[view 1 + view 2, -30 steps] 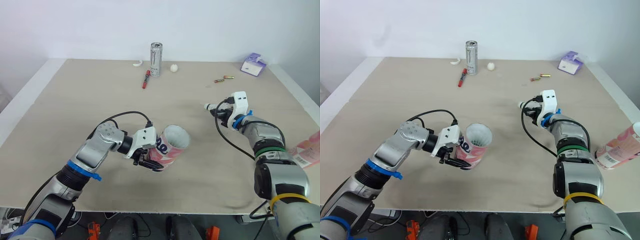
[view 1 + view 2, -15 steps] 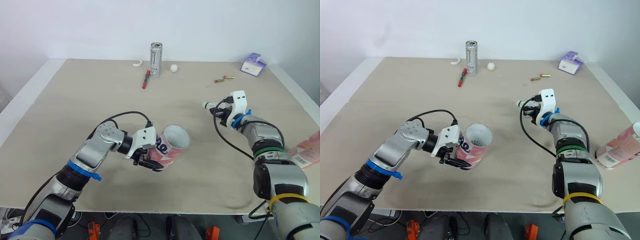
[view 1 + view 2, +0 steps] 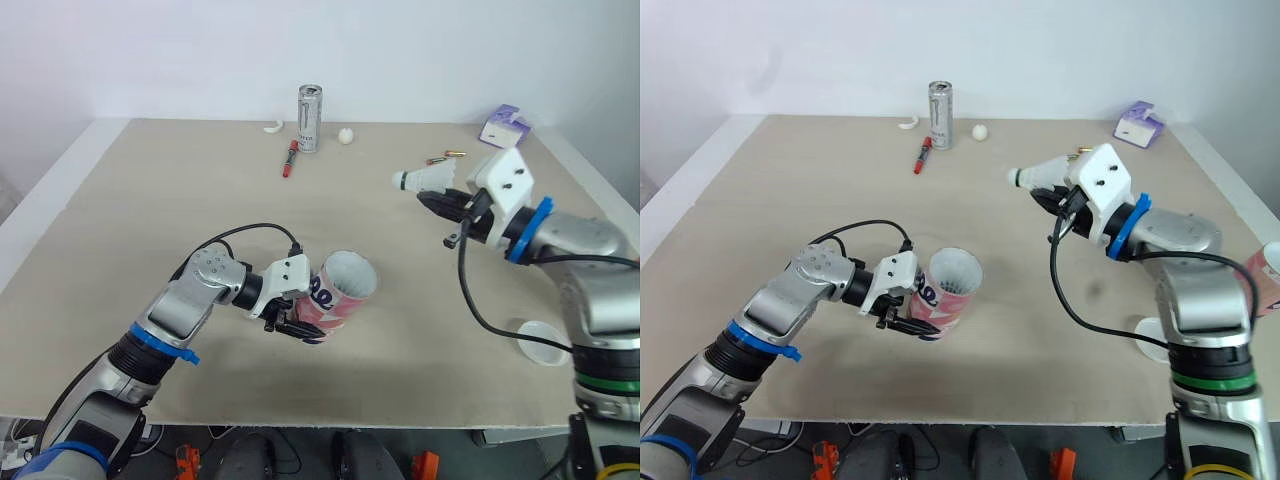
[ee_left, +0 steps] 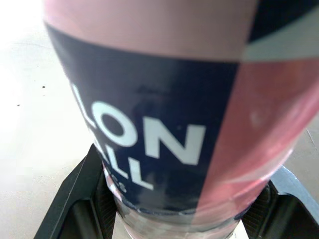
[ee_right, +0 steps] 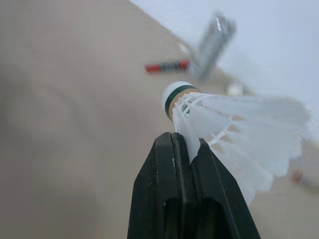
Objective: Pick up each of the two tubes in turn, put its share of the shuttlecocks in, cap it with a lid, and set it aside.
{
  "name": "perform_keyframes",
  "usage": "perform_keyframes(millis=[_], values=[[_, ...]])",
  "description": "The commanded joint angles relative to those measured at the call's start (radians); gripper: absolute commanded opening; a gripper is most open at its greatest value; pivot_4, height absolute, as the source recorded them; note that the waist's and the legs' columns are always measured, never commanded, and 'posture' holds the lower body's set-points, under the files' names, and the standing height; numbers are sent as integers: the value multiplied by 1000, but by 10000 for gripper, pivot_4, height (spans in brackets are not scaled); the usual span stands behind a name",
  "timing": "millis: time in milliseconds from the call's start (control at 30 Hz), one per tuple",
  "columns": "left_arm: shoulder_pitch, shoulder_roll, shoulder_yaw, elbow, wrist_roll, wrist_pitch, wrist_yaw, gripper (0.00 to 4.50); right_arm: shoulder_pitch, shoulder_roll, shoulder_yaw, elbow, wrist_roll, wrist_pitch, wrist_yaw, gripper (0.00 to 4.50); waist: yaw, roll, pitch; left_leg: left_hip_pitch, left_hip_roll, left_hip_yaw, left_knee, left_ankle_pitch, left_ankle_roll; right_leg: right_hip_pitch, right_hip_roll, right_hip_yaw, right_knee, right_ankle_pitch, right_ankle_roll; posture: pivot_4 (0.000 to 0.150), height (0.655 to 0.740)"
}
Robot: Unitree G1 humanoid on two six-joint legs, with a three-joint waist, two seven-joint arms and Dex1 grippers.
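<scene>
A pink and navy tube (image 3: 338, 296) lies tilted on the table, its open mouth (image 3: 352, 275) facing up and to the right. My left gripper (image 3: 297, 325) is shut on the tube's lower body; in the left wrist view the tube (image 4: 164, 114) sits between the black fingers (image 4: 82, 199). My right gripper (image 3: 432, 198) hangs above the table to the right of the tube, shut on a white shuttlecock (image 3: 424, 181) whose cork points left. The right wrist view shows the shuttlecock (image 5: 234, 124) pinched at its feathers. A white lid (image 3: 543, 343) lies at the front right. A second pink tube (image 3: 1272, 272) peeks in at the right edge.
At the back of the table stand a silver can (image 3: 310, 118), a red marker (image 3: 290, 158), a small white ball (image 3: 346, 135) and a white curved scrap (image 3: 274, 127). A purple packet (image 3: 505, 127) and two small metal pieces (image 3: 447, 156) lie at the back right.
My right arm has lifted the shuttlecock up from near the table surface and swung its wrist higher, uncovering the white lid. The left gripper and its tube have stayed put.
</scene>
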Motion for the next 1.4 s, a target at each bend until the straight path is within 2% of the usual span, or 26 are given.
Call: perform_keyframes(millis=[33,200,467,667,1067,1400], values=[[19,3,-49,18,8,19,-20,26639,-4,-87,-4,-210,68,36,76,564,2,0,0,0,0,0,0,0,0,0,0,0,0,0,0,1500,7400],[6,-3,-56,37,10,11,-25,26639,-17,-257,15,-355,97,-31,233,564,5,0,0,0,0,-2,0,0,0,0,0,-2,0,-2,1,1500,7400],[-11,-6,-62,58,9,4,-28,26639,-51,-382,40,-360,72,-207,385,564,6,0,0,0,0,0,1,0,0,1,-1,-2,-1,-5,-2,1500,7400],[-24,0,-59,48,1,21,-35,26639,-91,-375,125,-307,-16,-332,413,564,6,0,0,0,0,1,1,0,0,0,-2,-1,-1,-5,-2,1500,7400],[-74,25,-80,45,17,41,-56,26639,-62,-369,156,-237,-111,-502,448,564,6,0,0,0,0,0,1,-1,0,-1,0,-1,0,-5,-3,1500,7400],[-105,31,-101,68,42,30,-68,26639,-138,-314,237,-230,-117,-501,478,564,5,0,0,0,1,1,1,0,0,0,1,-1,0,-5,-3,1500,7400]])
